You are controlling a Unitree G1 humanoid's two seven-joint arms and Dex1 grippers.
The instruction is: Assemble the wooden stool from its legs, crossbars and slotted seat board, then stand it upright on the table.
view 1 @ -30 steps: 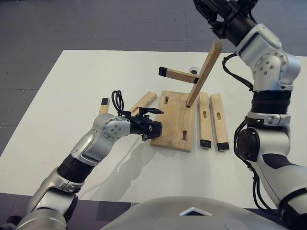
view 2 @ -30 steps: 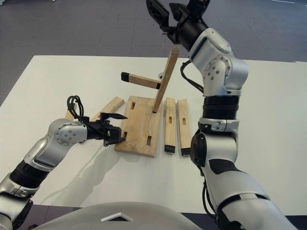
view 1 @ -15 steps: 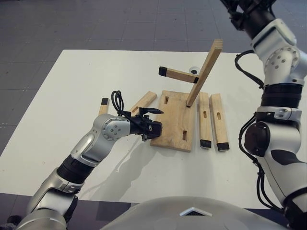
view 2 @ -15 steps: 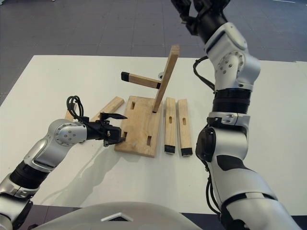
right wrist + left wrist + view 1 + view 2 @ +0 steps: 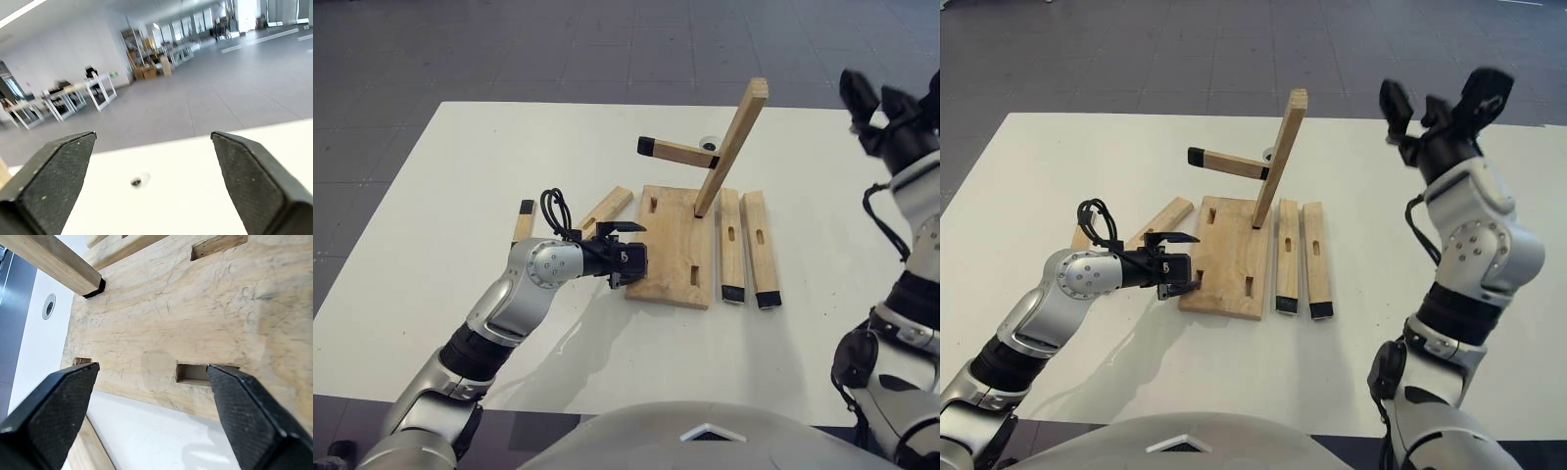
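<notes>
Wooden stool, partly built, on a white table (image 5: 440, 196). We see the seat board (image 5: 671, 245) lying flat about midway between the table's left and right edges. One leg (image 5: 732, 147) stands tilted in the slot at the board's far right corner. A black-tipped crossbar (image 5: 677, 152) juts from that leg toward the table's left edge, clear of the board. Two loose legs (image 5: 731, 245) (image 5: 761, 250) lie flat side by side just beside the board's right edge, black caps toward the near edge. Another leg lies off the board's far left corner, and a black-tipped bar (image 5: 523, 220) farther toward the left edge. The left gripper (image 5: 631, 262) sits at the board's left edge, jaws apart. We find the right gripper (image 5: 1438, 93) raised over the table's right side, jaws wide apart, holding nothing.
</notes>
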